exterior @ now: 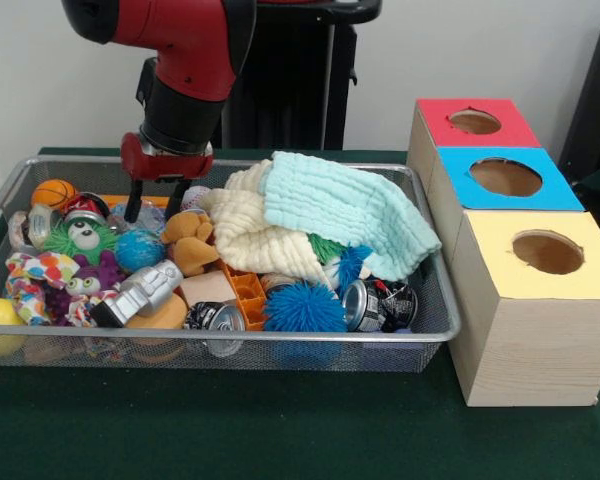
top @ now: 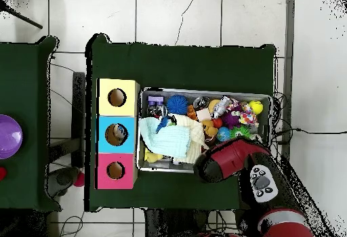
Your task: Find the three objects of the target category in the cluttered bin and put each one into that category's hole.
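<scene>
Green surface point(exterior: 280, 420): the hand point(exterior: 156, 199) is hanging open and empty over the bin point(exterior: 435, 300); I'd lower it straight onto one toy

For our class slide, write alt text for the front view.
A red robot arm lowers its open gripper into a wire bin crammed with toys, cans and two cloths. Right of the bin stand three boxes with round holes: red, blue, yellow.
</scene>
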`<action>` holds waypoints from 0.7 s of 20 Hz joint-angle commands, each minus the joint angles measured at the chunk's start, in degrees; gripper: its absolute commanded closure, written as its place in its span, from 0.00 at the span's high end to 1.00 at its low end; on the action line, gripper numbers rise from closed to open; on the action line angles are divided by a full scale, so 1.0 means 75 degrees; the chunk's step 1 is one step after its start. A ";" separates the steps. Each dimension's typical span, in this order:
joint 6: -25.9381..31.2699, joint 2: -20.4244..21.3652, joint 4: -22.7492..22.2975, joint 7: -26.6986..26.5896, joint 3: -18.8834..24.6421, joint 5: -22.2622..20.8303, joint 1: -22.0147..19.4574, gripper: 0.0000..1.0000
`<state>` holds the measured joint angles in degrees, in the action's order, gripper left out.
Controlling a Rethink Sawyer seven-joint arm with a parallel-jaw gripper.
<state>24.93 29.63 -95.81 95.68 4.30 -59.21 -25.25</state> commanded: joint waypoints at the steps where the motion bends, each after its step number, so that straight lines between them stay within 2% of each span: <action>1: 0.0184 -0.0630 0.0697 0.0462 -0.0353 -0.0377 0.0013 1.00; 14: -0.0128 -0.0827 0.0880 0.0603 -0.0616 -0.0444 0.0195 1.00</action>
<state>24.97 28.61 -94.43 95.68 1.95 -59.20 -22.44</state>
